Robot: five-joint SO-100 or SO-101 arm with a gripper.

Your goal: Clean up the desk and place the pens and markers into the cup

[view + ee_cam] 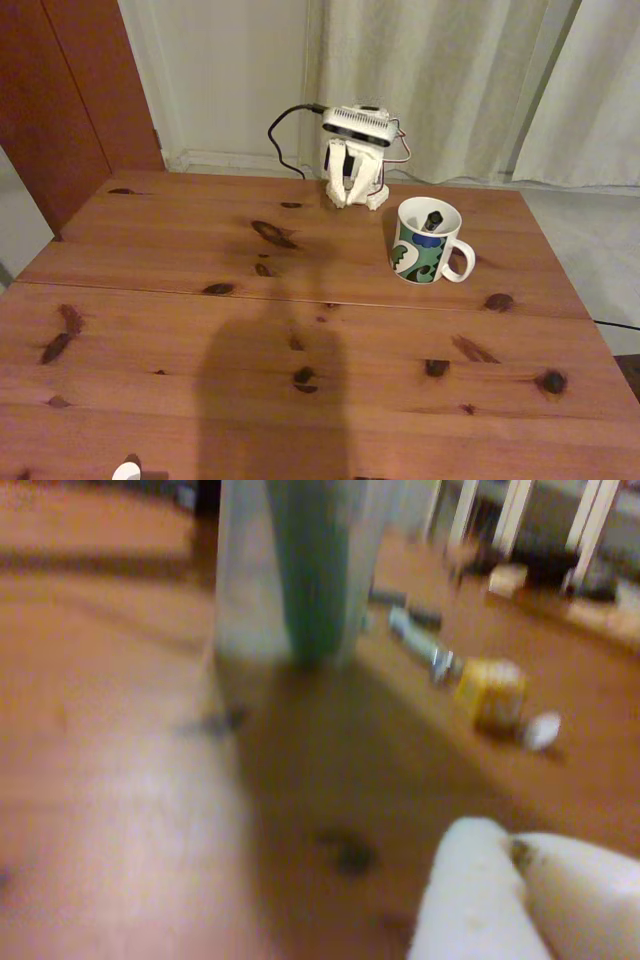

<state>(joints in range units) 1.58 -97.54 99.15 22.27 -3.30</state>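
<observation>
**Marker in cup, arm folded at the back**

From my side the job looks done, as far as I can judge. In the fixed view the cup [428, 243] stands upright on the table [200, 330], right of centre, handle to the right. The marker [432, 218] is inside it, leaning, dark end up near the rim; long axis is more or less vertical. I see no other pen on the table in this view.

The arm [356, 160] is folded at the far edge, left of the cup and near it, not touching. In the wrist view the fingers [512, 852] come in from the bottom right, tips pressed together w/ nothing between them. Picture is blurry, so I say this w/ some care. A tall pale-green shape at the top is a clear container, not the cup.

Next move, if any: only parking the arm. No grasp needed, I think.
</observation>
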